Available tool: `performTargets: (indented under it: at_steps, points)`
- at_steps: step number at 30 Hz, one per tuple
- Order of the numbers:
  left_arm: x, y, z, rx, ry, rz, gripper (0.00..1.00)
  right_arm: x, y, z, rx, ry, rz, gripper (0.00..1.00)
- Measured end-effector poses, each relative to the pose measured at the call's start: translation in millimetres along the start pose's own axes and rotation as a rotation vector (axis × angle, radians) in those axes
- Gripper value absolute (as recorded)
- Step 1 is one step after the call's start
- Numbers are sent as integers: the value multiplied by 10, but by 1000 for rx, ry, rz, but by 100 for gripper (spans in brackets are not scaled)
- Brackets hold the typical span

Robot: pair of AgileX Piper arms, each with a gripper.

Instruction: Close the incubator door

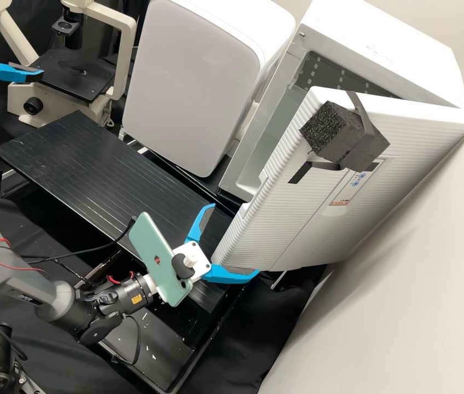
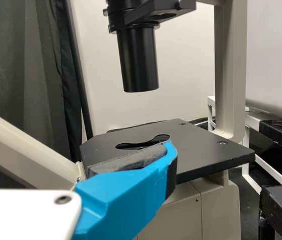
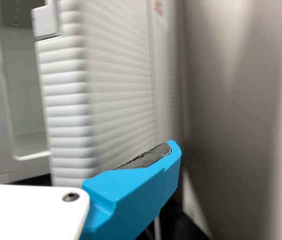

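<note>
High view: right tool (image 1: pixel 235 239) holding its fingers spread, gripping nothing; incubator door (image 1: pixel 308 219) hanging ajar just beside it, bottom corner nearest, contact not showing clearly. Dark foam block (image 1: pixel 333 134) sitting on door front, well apart from right tool. Phone (image 1: pixel 158 254) sitting just behind right tool, black bench (image 1: pixel 68 158) extending beside it. Left tool (image 1: pixel 19 52) spreading its fingers, gripping nothing, near microscope (image 1: pixel 51 101).
</note>
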Motion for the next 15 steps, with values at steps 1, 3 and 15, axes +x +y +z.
performTargets:
  at_steps: [1, 3, 15]
  points:
    - [0, 0, 0, 0, 0, 0, 100, 17, -24, -24, 15, 12, -11, 100]
    - [0, 0, 0, 0, 0, 0, 100, 49, -72, -68, 28, 34, -33, 100]
    - [0, 0, 0, 0, 0, 0, 100, 214, -372, -392, 115, 152, -162, 100]
